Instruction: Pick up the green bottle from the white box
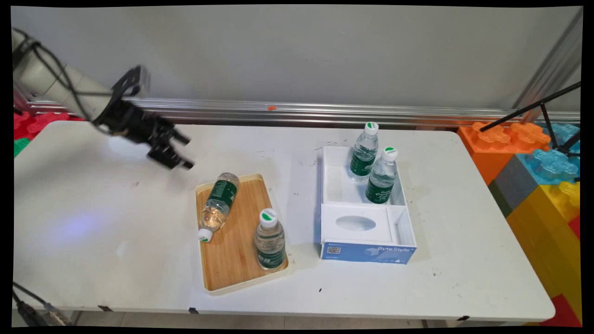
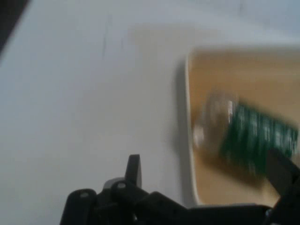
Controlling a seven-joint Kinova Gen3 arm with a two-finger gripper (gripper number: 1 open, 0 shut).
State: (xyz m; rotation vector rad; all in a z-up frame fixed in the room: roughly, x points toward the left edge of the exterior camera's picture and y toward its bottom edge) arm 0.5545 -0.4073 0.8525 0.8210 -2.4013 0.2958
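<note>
Black two-finger gripper (image 1: 182, 151) is held above the white table (image 1: 116, 241), up-left of the bamboo-floored tray with cream rim (image 1: 222, 287). Fingers are spread wide, nothing gripped; in the hand view one fingertip (image 2: 133, 165) is seen left, the other far right.

Nearest item: clear water bottle with green label, lying on its side (image 1: 217, 205) across the tray's far end, white cap toward the near-left rim. A second such bottle is stood upright (image 1: 269, 240) at the tray's near-right corner.

Two more capped bottles (image 1: 373, 168) are stood in the rear compartment of the white open box with blue front (image 1: 366, 253), well apart to the right.
</note>
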